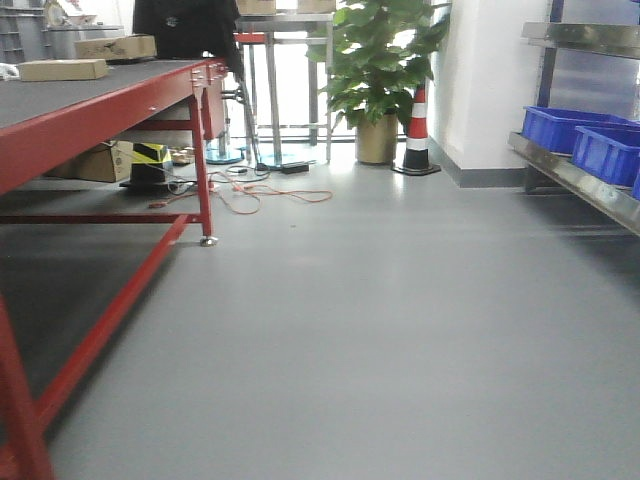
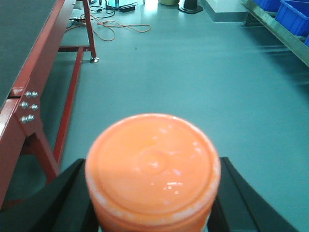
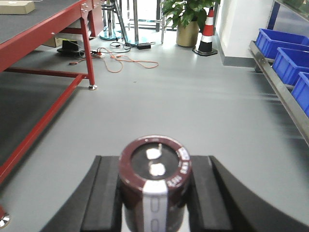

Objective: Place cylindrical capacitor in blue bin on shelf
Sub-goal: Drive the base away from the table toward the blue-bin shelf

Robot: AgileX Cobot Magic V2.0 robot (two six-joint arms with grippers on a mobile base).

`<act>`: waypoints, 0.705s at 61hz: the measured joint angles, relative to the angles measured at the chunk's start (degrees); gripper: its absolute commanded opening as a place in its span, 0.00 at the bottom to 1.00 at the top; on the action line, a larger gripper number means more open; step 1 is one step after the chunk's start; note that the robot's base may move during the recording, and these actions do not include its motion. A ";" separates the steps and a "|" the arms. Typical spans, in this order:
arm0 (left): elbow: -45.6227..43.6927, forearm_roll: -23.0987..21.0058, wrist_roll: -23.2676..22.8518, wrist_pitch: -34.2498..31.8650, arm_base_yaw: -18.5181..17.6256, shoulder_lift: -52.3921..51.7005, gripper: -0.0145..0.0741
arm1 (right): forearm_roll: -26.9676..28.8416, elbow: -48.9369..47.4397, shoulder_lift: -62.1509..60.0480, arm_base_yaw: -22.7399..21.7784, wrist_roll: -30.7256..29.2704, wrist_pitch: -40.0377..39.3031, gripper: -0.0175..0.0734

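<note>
Your right claw (image 3: 155, 166) is clamped on the cylindrical capacitor (image 3: 154, 186); pick-up is done, placing is outstanding; the blue bin (image 3: 289, 63) on the shelf (image 3: 277, 89) lies well apart, ahead-right; the capacitor's long axis appears upright, terminal face towards the wrist camera; your left claw (image 2: 152, 166) grips an orange-capped jar (image 2: 153, 154).

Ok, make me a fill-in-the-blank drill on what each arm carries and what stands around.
The cylindrical capacitor sits between the jaws of the ____ arm. The left arm's jaws grip a container with a lid coloured ____. The bins on the shelf are ____. Beside the potted plant stands a striped traffic ____.
Missing words: right; orange; blue; cone.
</note>
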 measured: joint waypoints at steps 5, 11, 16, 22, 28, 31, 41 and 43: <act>0.00 0.00 0.00 0.00 0.00 0.00 0.04 | 0.00 0.00 0.00 0.00 0.00 0.00 0.01; 0.00 0.00 0.00 0.00 0.00 0.00 0.04 | 0.00 0.00 0.00 0.00 0.00 0.00 0.01; 0.00 0.00 0.00 0.00 0.00 0.00 0.04 | 0.00 0.00 0.00 0.00 0.00 0.00 0.01; 0.00 0.11 0.00 0.00 0.00 0.00 0.04 | 0.00 0.00 0.00 0.00 0.00 0.00 0.01; 0.00 0.11 0.00 0.00 0.00 0.00 0.04 | 0.00 0.00 0.00 0.00 0.00 0.00 0.01; 0.00 0.11 0.00 0.00 0.00 0.00 0.04 | 0.00 0.00 0.00 0.00 0.00 0.00 0.01; 0.00 0.11 0.00 0.00 0.00 0.00 0.04 | 0.00 0.00 0.00 0.00 0.00 0.00 0.01; 0.00 0.11 0.00 0.00 0.00 0.00 0.04 | 0.00 0.00 0.00 0.00 0.00 0.00 0.01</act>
